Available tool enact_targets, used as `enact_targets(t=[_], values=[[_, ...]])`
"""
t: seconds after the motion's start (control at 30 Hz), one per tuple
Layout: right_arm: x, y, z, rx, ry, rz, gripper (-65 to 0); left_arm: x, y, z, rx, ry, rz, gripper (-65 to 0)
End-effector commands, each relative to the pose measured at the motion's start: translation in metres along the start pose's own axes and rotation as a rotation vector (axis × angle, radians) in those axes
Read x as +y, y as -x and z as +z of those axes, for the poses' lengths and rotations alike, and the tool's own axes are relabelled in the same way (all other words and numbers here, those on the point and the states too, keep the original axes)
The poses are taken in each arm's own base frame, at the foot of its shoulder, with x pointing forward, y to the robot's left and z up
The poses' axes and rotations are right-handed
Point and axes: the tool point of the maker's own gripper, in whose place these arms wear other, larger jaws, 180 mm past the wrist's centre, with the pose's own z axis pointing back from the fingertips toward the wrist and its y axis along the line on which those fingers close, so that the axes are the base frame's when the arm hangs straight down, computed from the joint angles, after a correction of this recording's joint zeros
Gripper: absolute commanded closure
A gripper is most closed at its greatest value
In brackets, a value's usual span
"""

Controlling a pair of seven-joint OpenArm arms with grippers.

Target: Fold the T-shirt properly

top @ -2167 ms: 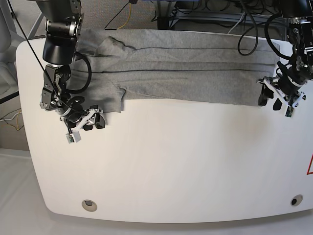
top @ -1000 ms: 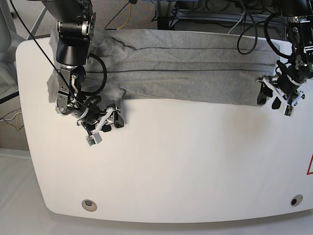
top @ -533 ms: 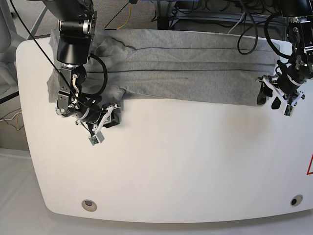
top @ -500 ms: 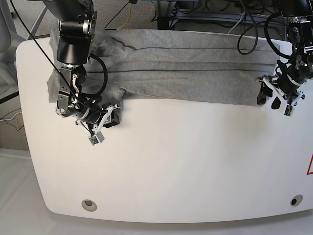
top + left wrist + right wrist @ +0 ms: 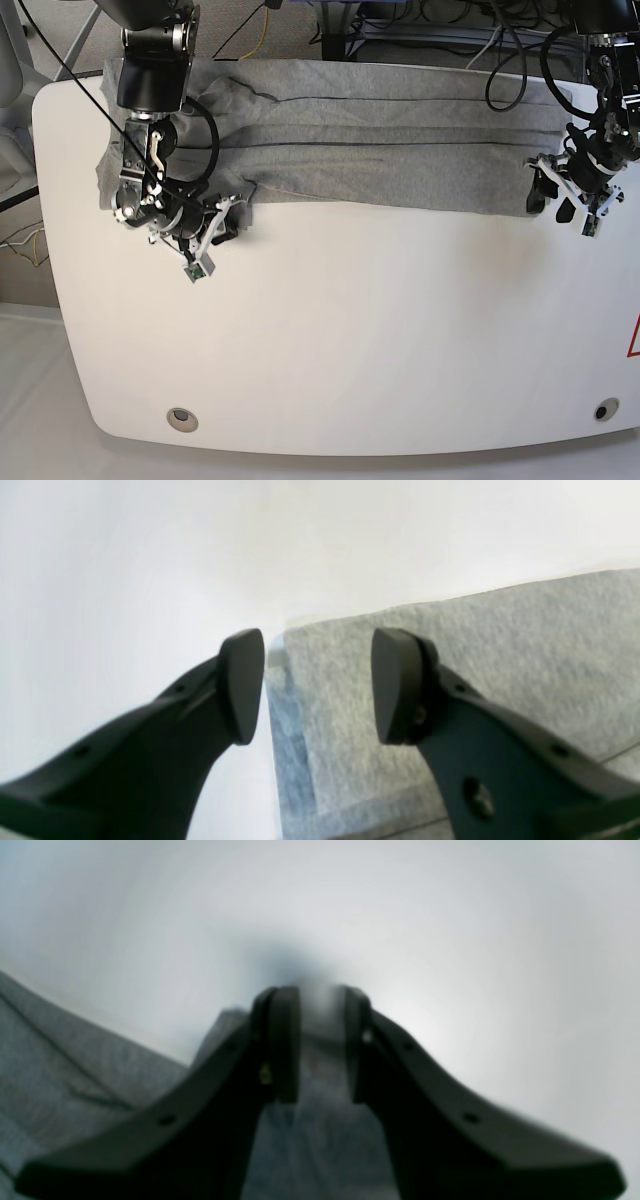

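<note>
Showing no lettering, T-shirt

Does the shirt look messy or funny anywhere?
A bit. The T-shirt lies in a long flat band, but near the right gripper its sleeve end is rumpled, with one corner sticking out.

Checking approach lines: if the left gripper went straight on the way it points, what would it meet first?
Most likely the T-shirt: the open left gripper straddles its corner edge, one fingertip over cloth, the other over bare table. Depth is unclear.
</note>
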Motion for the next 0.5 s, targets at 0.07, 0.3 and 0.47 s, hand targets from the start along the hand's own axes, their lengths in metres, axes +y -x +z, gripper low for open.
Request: enact_targets(t=[0.07,0.3,0.47], values=[[0.004,-0.008,0.017,-0.049,0.010,0.027,-9.1,0.006,-0.019,0.005,-0.054,-0.008,-0.018,-31.8],[0.004,0.022,0.045,-0.031,0.056,0.019,-12.3,0.006,-0.016,0.004,-0.046,-0.005,-0.018,-31.9],[0.007,0.026,0.046,-0.040,0.052,0.001,-15.9,0.004,-0.016,0.004,-0.045,-0.002,-0.020,-31.9]])
